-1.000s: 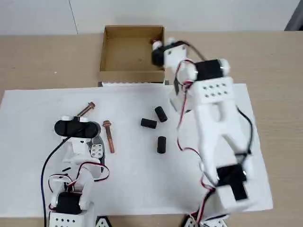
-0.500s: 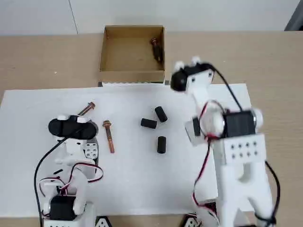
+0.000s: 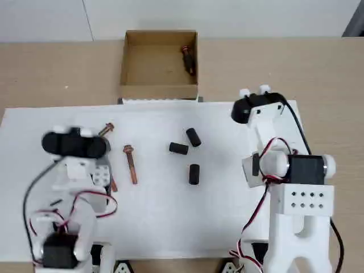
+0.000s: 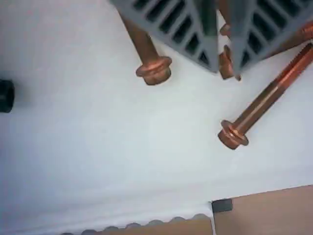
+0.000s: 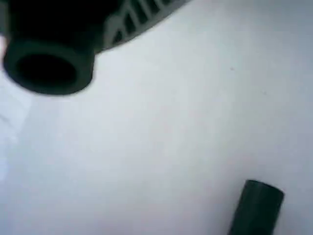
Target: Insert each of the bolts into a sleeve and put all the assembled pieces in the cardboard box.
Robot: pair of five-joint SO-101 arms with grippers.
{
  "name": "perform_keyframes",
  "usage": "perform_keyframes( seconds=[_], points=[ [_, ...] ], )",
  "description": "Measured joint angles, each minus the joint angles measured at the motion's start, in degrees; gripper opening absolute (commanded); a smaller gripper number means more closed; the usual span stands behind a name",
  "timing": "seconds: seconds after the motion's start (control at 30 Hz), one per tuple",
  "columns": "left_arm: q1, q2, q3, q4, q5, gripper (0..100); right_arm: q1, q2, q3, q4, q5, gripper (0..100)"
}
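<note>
— State of left hand (image 4: pixel 223 71)?
— Found holding nothing, near two loose bolts (image 3: pixel 131 164) (image 3: pixel 105 130), left part of white sheet (image 3: pixel 170 227).
— Right hand (image 3: pixel 253 108)?
— Over sheet's far right edge; cannot tell whether spread or pressed together.
— Remaining items?
— Noted three sleeves (image 3: pixel 193 137) (image 3: pixel 178 148) (image 3: pixel 194 174) mid-sheet, apart; one assembled piece (image 3: pixel 188 60) inside cardboard box (image 3: pixel 159 91), by its right wall.
</note>
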Motion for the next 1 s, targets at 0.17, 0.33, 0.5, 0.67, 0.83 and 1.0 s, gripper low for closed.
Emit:
perform_keyframes(
  seconds=[0.17,0.33,0.5,0.67,0.83,1.0],
  points=[
    [0.0,21.36,-17.67,5.1,3.34,1,0.88,0.0,0.0,0.0,0.18,0.3],
    [0.0,42.02,-32.79,12.48,10.46,1,0.7,-0.09,0.0,0.0,0.18,0.3],
    [0.0,60.84,-44.92,22.86,19.87,1,0.79,-0.09,0.18,0.0,0.18,0.3],
    [0.0,75.78,-52.75,29.63,24.44,1,0.7,-0.09,5.36,-2.11,0.18,0.3],
    [0.35,84.48,-54.42,29.71,25.05,1,0.79,-0.09,6.51,-3.16,0.18,0.3],
    [2.37,88.44,-54.51,29.63,24.35,1,0.7,-0.09,6.59,-3.25,0.18,0.3]
  ],
)
